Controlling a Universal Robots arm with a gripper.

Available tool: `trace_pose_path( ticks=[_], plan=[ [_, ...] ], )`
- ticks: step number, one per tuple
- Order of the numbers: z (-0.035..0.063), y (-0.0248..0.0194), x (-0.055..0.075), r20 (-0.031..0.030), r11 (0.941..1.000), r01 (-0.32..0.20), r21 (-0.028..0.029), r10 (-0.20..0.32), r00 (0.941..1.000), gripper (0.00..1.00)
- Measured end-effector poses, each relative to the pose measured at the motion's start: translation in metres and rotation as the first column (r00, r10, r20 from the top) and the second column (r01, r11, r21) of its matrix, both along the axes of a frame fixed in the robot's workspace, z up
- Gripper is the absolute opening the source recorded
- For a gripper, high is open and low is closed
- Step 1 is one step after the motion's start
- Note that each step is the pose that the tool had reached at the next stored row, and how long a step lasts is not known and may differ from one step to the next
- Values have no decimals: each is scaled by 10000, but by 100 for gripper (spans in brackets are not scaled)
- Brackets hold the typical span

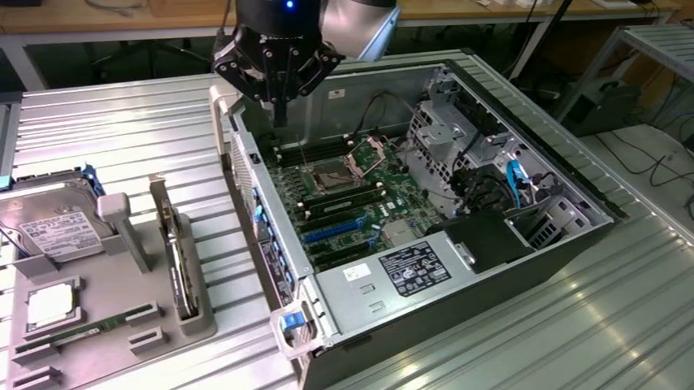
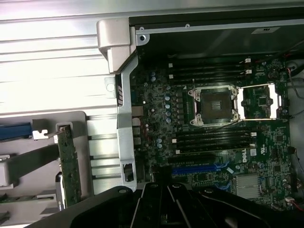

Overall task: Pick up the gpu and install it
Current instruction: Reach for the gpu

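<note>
1. Exterior view: the gpu (image 1: pixel 182 268) stands on edge in a slot of the grey holder (image 1: pixel 119 345), outside the computer case (image 1: pixel 564 203) and on the exterior view's left of it. It has not yet been lifted. In the wrist view it (image 2: pixel 69 166) shows as a thin card with a pale bracket at one end.
2. Its neighbours in the holder are close. An upright post (image 1: pixel 117 213) stands just beside it, the hard drive (image 1: pixel 49 223) lies beyond that, and the memory stick (image 1: pixel 93 329) lies flat near the front.
3. The gripper (image 1: pixel 279 120) hangs over the case's back corner, above the motherboard (image 1: pixel 358 203) and well apart from the card. Its fingers look drawn together into one narrow tip, and they clasp nothing.
4. The step in hand, as I judge it, is the reach to the card. It would go best with the jaws spread before they come down and turned so the pads face the card's two flat sides.
5. A hold near the middle of the upper edge should keep the card from tipping. A pull straight up along the slot should keep it from binding.
6. The main risk I see is clipping the case's side wall (image 1: pixel 252 175) or the holder's post on the way across.
</note>
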State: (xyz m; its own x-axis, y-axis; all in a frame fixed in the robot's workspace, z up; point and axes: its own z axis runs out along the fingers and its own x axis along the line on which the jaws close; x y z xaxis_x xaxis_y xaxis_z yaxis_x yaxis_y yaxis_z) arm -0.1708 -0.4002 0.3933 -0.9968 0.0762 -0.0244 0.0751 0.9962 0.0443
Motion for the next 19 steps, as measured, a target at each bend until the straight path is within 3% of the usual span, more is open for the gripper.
trace_pose_path(
  ticks=[15, 17, 19],
  plan=[
    [0, -124, -79, 21, 9999, -138, 42, 138, 9999, 11],
    [0, -148, -83, 42, 9998, -195, 62, 195, 9998, 11],
    [-1, -168, -87, 46, 9996, -233, 136, 233, 9997, 11]
  ],
)
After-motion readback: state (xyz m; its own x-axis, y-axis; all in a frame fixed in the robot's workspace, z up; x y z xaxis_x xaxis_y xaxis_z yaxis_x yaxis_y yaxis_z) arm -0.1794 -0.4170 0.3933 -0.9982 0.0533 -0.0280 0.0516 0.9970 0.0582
